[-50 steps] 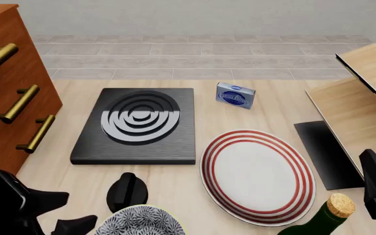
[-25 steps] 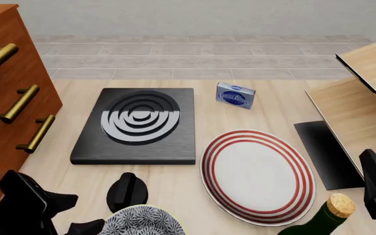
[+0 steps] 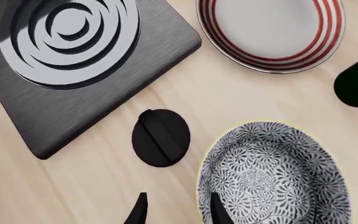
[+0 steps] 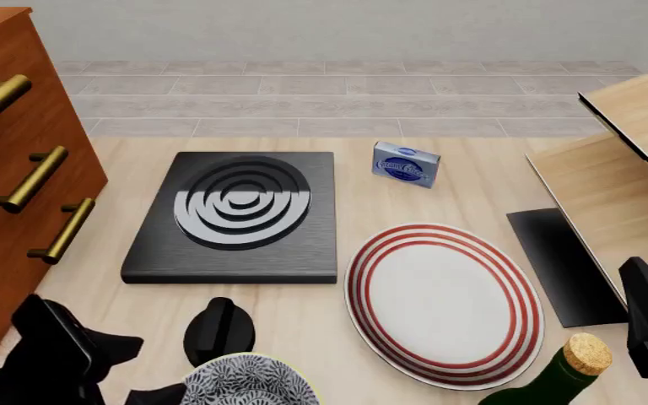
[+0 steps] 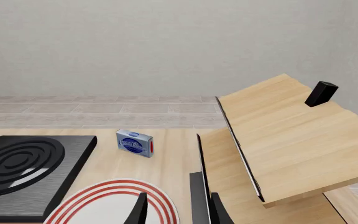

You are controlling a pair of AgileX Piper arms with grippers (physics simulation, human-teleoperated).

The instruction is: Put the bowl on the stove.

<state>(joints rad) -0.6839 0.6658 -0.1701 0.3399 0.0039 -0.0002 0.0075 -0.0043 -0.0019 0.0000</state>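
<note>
Looking along the left hand point(image 3: 175, 210), we find its fingers apart, straddling the bowl point(image 3: 272, 175) rim, one tip inside, one outside; the knob point(image 3: 160, 137) lies between bowl and stove point(image 3: 73, 70). From the front, the bowl point(image 4: 245, 384) sits on the worktop point(image 4: 482, 181) near edge, apart from the stove point(image 4: 234, 215). The right hand point(image 5: 175, 210) also hangs parted, to the right of the plate point(image 5: 110, 203).

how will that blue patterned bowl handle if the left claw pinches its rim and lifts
The bowl looks rigid and glazed, so a thin rim pinch may slip. It is deep and round, so held at one edge it would likely tilt. The left claw has one fingertip over the rim and one outside it.
</note>
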